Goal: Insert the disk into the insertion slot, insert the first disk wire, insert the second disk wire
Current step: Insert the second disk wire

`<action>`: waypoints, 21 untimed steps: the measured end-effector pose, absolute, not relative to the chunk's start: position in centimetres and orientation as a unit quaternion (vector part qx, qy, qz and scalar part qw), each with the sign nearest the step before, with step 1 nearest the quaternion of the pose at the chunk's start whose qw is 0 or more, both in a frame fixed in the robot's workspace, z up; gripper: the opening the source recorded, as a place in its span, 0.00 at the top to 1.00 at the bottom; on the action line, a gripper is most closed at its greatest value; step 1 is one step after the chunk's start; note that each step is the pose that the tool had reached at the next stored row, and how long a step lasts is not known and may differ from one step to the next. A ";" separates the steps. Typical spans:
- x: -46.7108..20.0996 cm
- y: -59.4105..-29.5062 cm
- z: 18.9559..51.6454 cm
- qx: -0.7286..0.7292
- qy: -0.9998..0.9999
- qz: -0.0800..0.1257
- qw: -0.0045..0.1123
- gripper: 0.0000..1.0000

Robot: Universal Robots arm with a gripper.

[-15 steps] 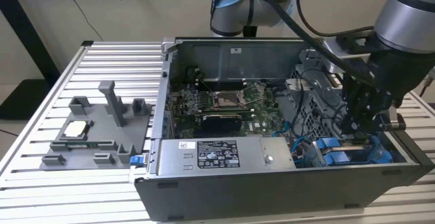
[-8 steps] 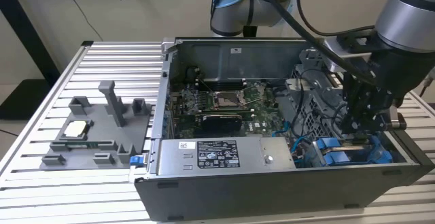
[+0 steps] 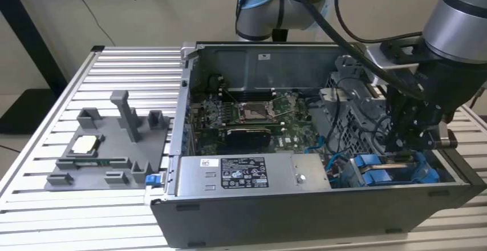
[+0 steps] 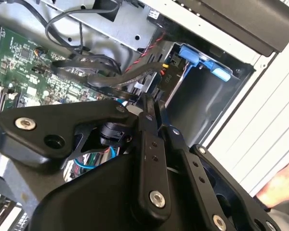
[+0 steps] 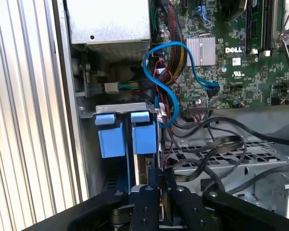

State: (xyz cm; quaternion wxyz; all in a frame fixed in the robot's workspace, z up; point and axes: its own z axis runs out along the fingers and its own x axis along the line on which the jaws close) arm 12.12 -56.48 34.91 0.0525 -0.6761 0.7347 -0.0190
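The disk (image 3: pixel 366 166) with its bright blue rails stands on edge inside the insertion slot (image 3: pixel 352 126), the dark perforated cage at the exterior view's right end of the open computer case. Its blue tabs (image 5: pixel 145 135) (image 4: pixel 198 59) appear in both wrist views. My gripper (image 3: pixel 401 148) hangs straight over the disk, its fingertips (image 5: pixel 150 188) low beside the disk body. The fingers (image 4: pixel 149 126) look pressed together, but the gripper is not quite shut. A black disk wire with its plug (image 4: pixel 165 77) lies just past the tips. I cannot tell whether anything is pinched.
A blue cable (image 5: pixel 160 72) and black wires (image 5: pixel 216 144) loop over the cage beside the motherboard (image 3: pixel 251 114). The grey power supply box (image 3: pixel 243 174) fills the case's front. A grey fixture (image 3: pixel 106 148) sits on the slatted table. A hand (image 4: pixel 282 185) rests outside the case.
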 end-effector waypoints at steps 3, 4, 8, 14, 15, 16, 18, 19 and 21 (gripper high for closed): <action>12.1 -56.5 34.9 -0.676 0.735 -0.019 0.052 0.84; 12.2 -56.5 34.9 -0.676 0.735 -0.019 0.053 0.84; 12.2 -56.5 34.8 -0.676 0.735 -0.019 0.053 0.84; 12.2 -56.5 34.6 -0.676 0.735 -0.020 0.054 0.84; 12.2 -56.5 34.6 -0.676 0.735 -0.020 0.054 0.84; 12.3 -56.5 34.6 -0.676 0.735 -0.020 0.053 0.84; 12.3 -56.5 34.6 -0.676 0.735 -0.021 0.053 0.84; 12.4 -56.5 34.5 -0.676 0.735 -0.021 0.053 0.84; 12.4 -56.5 34.5 -0.676 0.735 -0.022 0.052 0.84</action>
